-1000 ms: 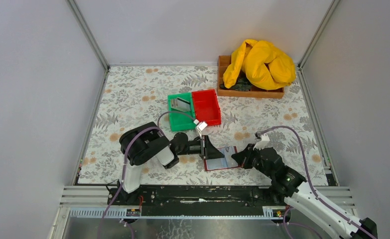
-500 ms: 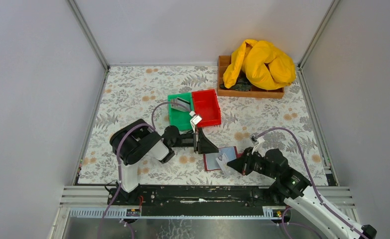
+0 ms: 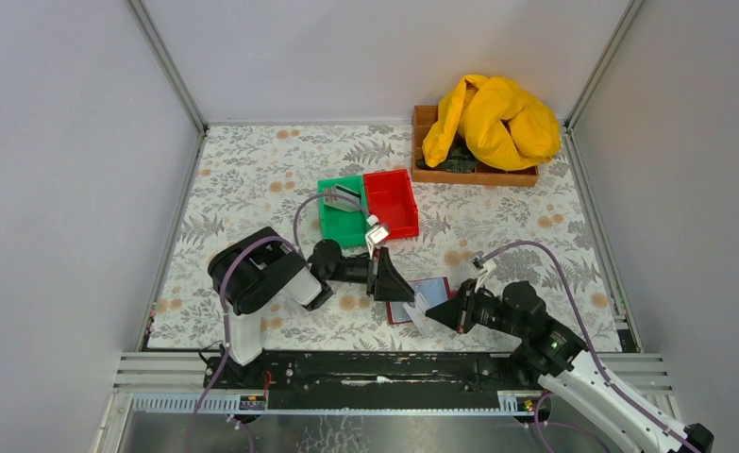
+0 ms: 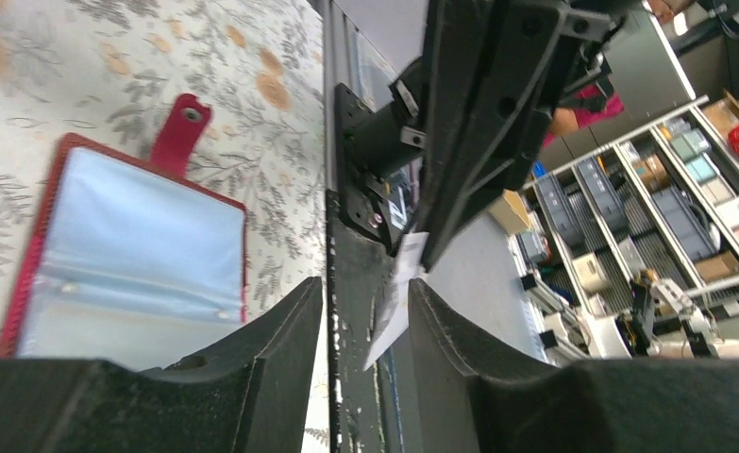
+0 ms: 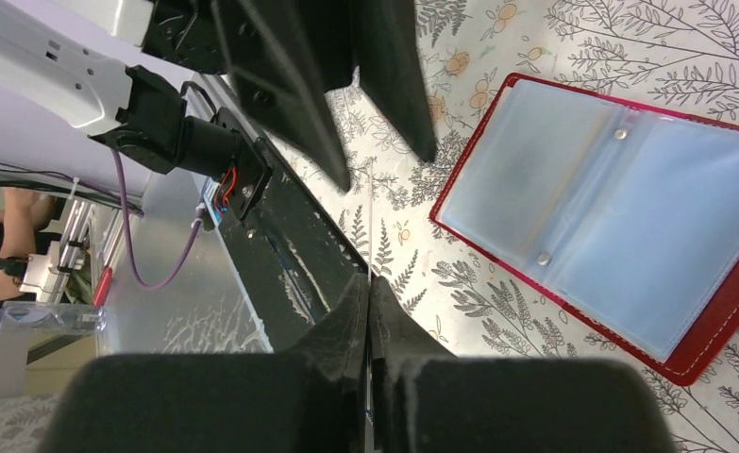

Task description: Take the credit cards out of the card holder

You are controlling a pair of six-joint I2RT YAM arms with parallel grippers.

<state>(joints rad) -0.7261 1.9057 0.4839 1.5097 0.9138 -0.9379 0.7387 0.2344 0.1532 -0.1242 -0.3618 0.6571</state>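
Right tool (image 5: 369, 291) pinches a card (image 4: 391, 307), left tool (image 4: 363, 294) gapes, above floral table (image 3: 252, 179) between grey walls (image 3: 346, 57).

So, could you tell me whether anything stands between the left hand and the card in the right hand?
Nothing visible does. The open left hand faces the card, pinched in the shut right hand, with only air between them. The holder lies open on the table, off to the side.

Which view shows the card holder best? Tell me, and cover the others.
Right wrist: the card holder lies open, almost whole, pockets and snaps clear. Left wrist shows it too, its near edge hidden. Top external shows it small, partly hidden.
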